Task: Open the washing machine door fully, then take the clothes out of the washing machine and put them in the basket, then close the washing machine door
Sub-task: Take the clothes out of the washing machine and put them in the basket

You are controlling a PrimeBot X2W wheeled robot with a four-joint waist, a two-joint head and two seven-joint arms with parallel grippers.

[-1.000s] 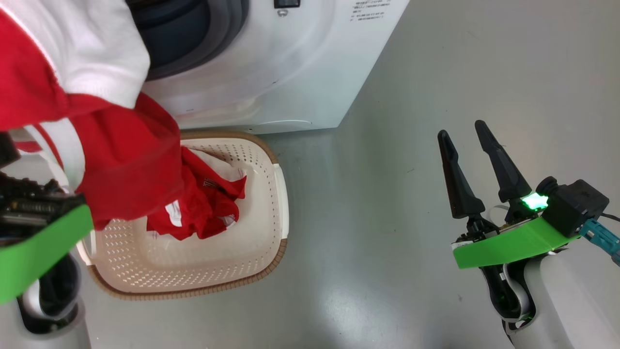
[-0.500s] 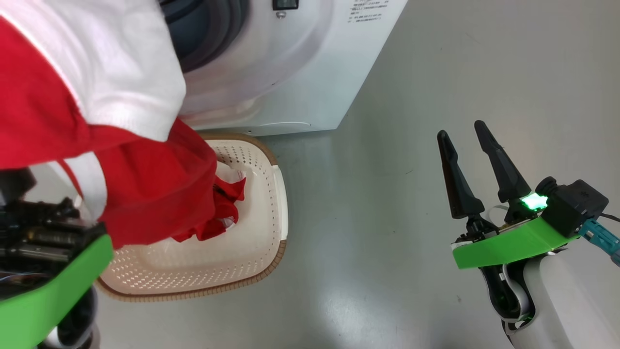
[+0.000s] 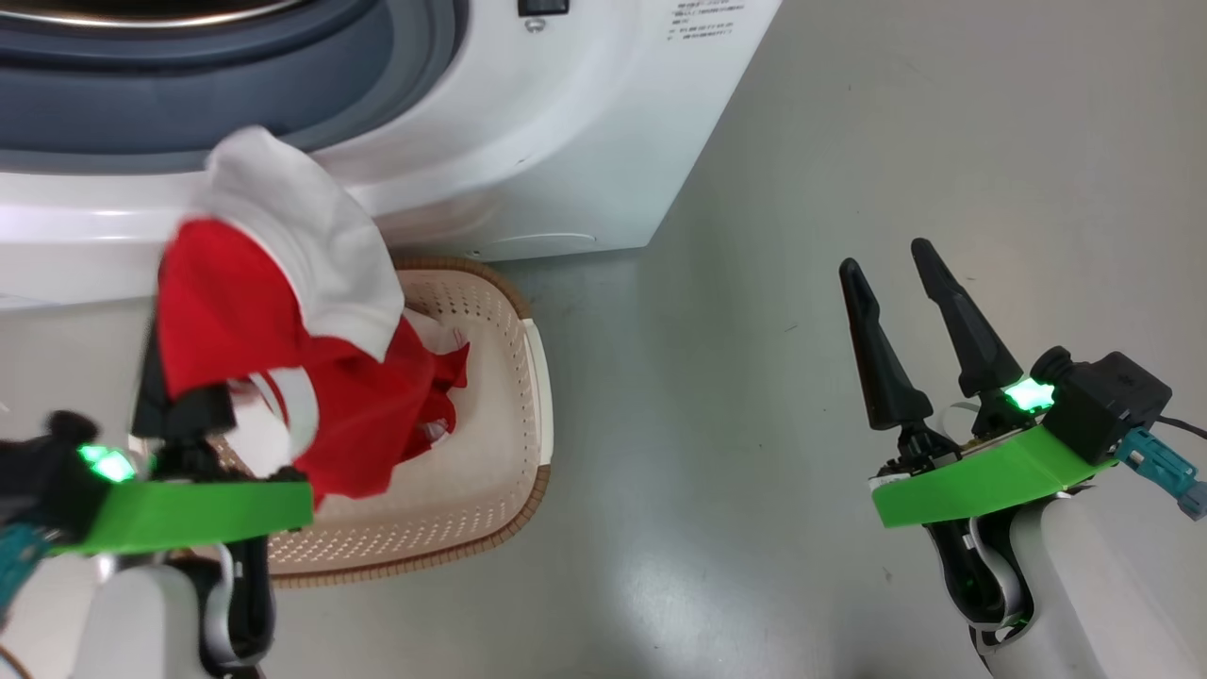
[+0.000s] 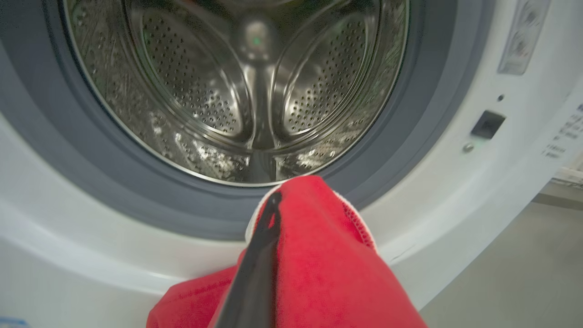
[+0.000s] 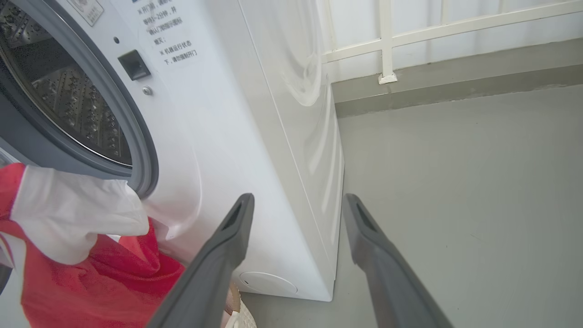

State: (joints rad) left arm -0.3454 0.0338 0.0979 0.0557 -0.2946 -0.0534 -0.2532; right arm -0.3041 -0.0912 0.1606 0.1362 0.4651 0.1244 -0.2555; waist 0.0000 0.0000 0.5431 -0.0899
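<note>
One washing machine stands with its round opening uncovered. Inside the grey gasket the steel drum shows bare perforated metal.

Just below that opening, the left gripper is clamped on one garment of the clothes in view. Red and white cloth is bunched over its fingers and held up before the machine's lower front panel. The lower folds hang down into the single basket. The basket sits on the floor directly in front of the machine, its far rim close under the machine's bottom edge. Whether the two touch cannot be told.

Off the machine's right front corner, grey floor spreads wide. There the right gripper hangs, well apart from the machine, its two fingers spread and holding nothing.
</note>
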